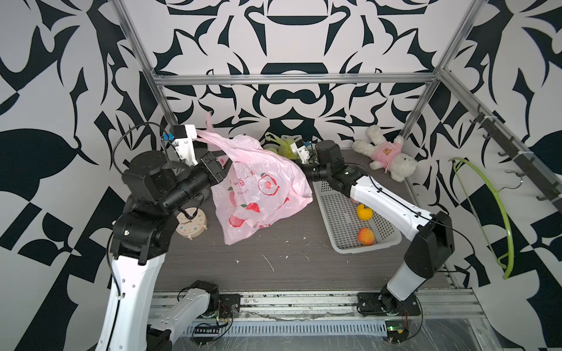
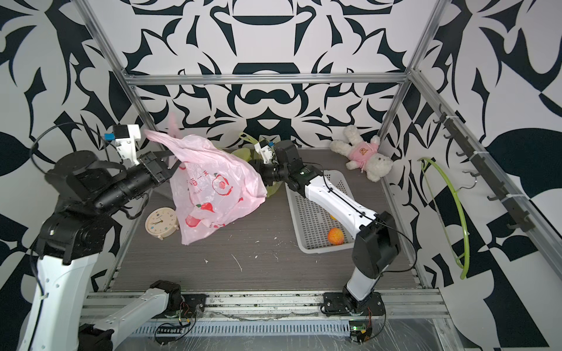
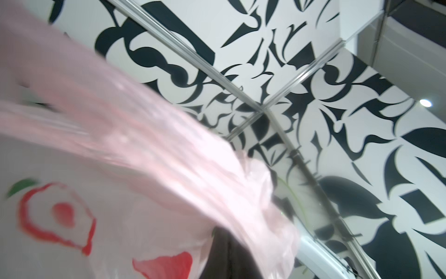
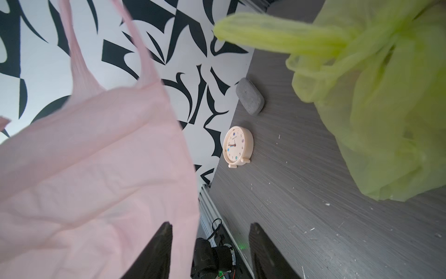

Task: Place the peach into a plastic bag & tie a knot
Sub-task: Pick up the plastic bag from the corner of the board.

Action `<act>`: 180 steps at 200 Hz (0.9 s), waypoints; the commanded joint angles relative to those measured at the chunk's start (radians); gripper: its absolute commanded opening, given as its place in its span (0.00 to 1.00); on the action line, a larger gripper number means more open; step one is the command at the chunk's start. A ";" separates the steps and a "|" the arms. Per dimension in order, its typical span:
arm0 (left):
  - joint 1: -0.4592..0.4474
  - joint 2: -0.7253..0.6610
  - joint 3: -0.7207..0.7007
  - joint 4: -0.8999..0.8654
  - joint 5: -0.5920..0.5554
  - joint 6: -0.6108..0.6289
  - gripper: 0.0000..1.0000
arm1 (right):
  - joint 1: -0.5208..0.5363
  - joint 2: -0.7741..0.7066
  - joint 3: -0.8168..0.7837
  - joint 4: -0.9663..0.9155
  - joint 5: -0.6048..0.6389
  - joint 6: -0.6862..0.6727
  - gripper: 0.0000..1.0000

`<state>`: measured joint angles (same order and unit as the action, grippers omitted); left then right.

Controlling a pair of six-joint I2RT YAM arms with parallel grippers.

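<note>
The pink plastic bag (image 1: pixel 258 194), printed with red peaches, hangs from its handle with its bottom in the air above the table. My left gripper (image 1: pixel 221 158) is shut on that bunched handle, held up at the back left. In the left wrist view the stretched pink film (image 3: pixel 144 145) covers a dark finger (image 3: pixel 229 258). My right gripper (image 4: pixel 211 225) is open at the bag's right side, and the pink bag's edge (image 4: pixel 96 169) reaches in between its jaws. In both top views its fingertips are hidden behind the bag. The peach (image 1: pixel 365 236) (image 2: pixel 335 236) lies in the white basket (image 1: pixel 340 246).
A yellow-orange fruit (image 1: pixel 364 211) shares the basket. A green plastic bag (image 1: pixel 284 147) (image 4: pixel 386 108) lies at the back, close to the right wrist. A cream clock (image 1: pixel 191 223) and a grey stone (image 4: pixel 249 99) sit at the left, a plush toy (image 1: pixel 386 155) back right, a green hanger (image 1: pixel 498 212) on the right wall.
</note>
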<state>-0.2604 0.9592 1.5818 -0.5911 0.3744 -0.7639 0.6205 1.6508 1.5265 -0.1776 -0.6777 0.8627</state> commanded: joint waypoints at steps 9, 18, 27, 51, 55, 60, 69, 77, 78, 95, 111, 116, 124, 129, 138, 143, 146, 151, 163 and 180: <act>-0.001 -0.006 -0.021 0.031 0.109 -0.037 0.00 | -0.040 -0.115 0.028 -0.124 0.051 -0.098 0.51; -0.002 -0.013 -0.024 0.034 0.125 -0.036 0.00 | -0.057 -0.132 0.012 -0.139 0.052 -0.101 0.51; -0.002 -0.015 -0.030 0.034 0.143 -0.032 0.00 | -0.064 -0.151 -0.005 -0.145 0.048 -0.104 0.50; -0.001 0.002 -0.079 0.033 0.177 -0.021 0.00 | -0.064 -0.206 -0.086 -0.096 0.009 -0.091 0.50; -0.001 0.007 -0.090 0.033 0.181 -0.017 0.00 | -0.062 -0.218 -0.108 -0.075 0.001 -0.083 0.50; -0.003 0.013 -0.105 0.034 0.182 -0.013 0.00 | -0.061 -0.235 -0.133 -0.055 0.000 -0.075 0.50; -0.005 0.023 -0.138 0.053 0.180 -0.010 0.00 | -0.055 -0.264 -0.173 -0.042 0.008 -0.071 0.50; -0.013 0.031 -0.168 0.078 0.177 -0.011 0.00 | -0.041 -0.286 -0.204 -0.041 0.020 -0.076 0.50; -0.014 0.033 -0.172 0.082 0.176 -0.011 0.00 | -0.038 -0.288 -0.208 -0.042 0.020 -0.077 0.50; -0.043 0.069 -0.208 0.123 0.173 -0.004 0.00 | 0.022 -0.312 -0.263 -0.052 0.040 -0.087 0.49; -0.103 0.125 -0.209 0.145 0.166 0.020 0.00 | 0.095 -0.315 -0.301 -0.078 0.067 -0.103 0.46; -0.127 0.146 -0.203 0.146 0.162 0.032 0.00 | 0.117 -0.317 -0.315 -0.084 0.082 -0.108 0.44; -0.169 0.180 -0.191 0.146 0.157 0.053 0.00 | 0.139 -0.324 -0.343 -0.092 0.107 -0.112 0.42; -0.189 0.202 -0.183 0.145 0.161 0.068 0.00 | 0.144 -0.333 -0.362 -0.096 0.119 -0.112 0.41; -0.235 0.237 -0.170 0.143 0.160 0.088 0.00 | 0.145 -0.355 -0.401 -0.101 0.137 -0.120 0.39; -0.258 0.252 -0.165 0.138 0.159 0.100 0.00 | 0.142 -0.374 -0.420 -0.110 0.158 -0.124 0.38; -0.270 0.261 -0.164 0.132 0.158 0.108 0.00 | 0.137 -0.386 -0.425 -0.128 0.180 -0.135 0.38; -0.287 0.272 -0.162 0.120 0.156 0.123 0.00 | 0.127 -0.407 -0.433 -0.172 0.227 -0.154 0.38; -0.314 0.284 -0.182 0.095 0.138 0.145 0.00 | 0.092 -0.459 -0.433 -0.312 0.375 -0.207 0.39; -0.319 0.260 -0.268 0.101 0.102 0.146 0.00 | -0.019 -0.539 -0.452 -0.469 0.531 -0.248 0.45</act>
<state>-0.5674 1.2583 1.3712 -0.4904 0.5133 -0.6739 0.7208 1.2430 1.0752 -0.4404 -0.4236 0.7074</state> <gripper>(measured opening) 0.039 0.413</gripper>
